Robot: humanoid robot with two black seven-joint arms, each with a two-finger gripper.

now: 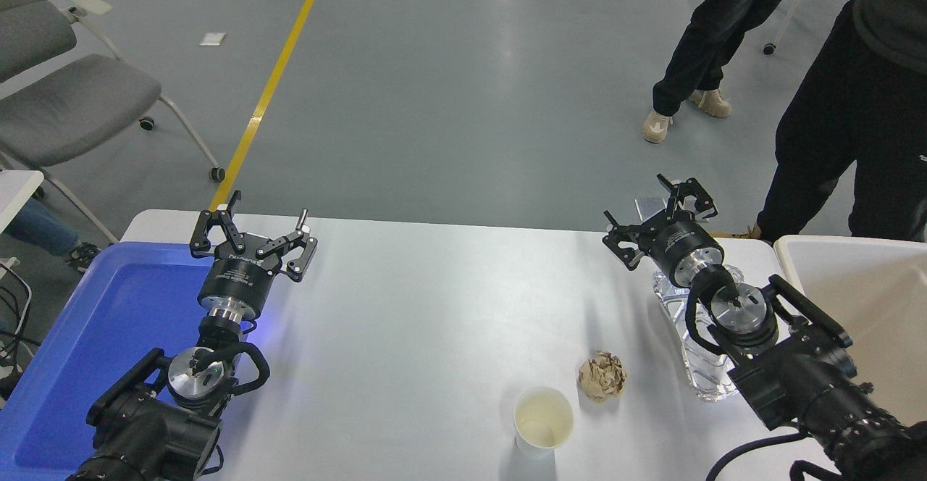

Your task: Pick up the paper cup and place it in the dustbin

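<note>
The paper cup (543, 421) stands upright on the white table (434, 307) near its front edge, white with a pale cream inside. The dustbin (862, 300) is the beige-cream bin at the right edge, partly cut off. My right gripper (657, 222) is open and empty, raised near the table's far right, well behind and to the right of the cup. My left gripper (253, 238) is open and empty, parked at the lower left beside the blue tray.
A crumpled brown paper ball (602, 377) lies just right of the cup. A clear plastic bottle (695, 350) lies under my right arm. A shallow blue tray (108, 336) fills the left. Two people's legs stand at the far right; a grey chair at top left.
</note>
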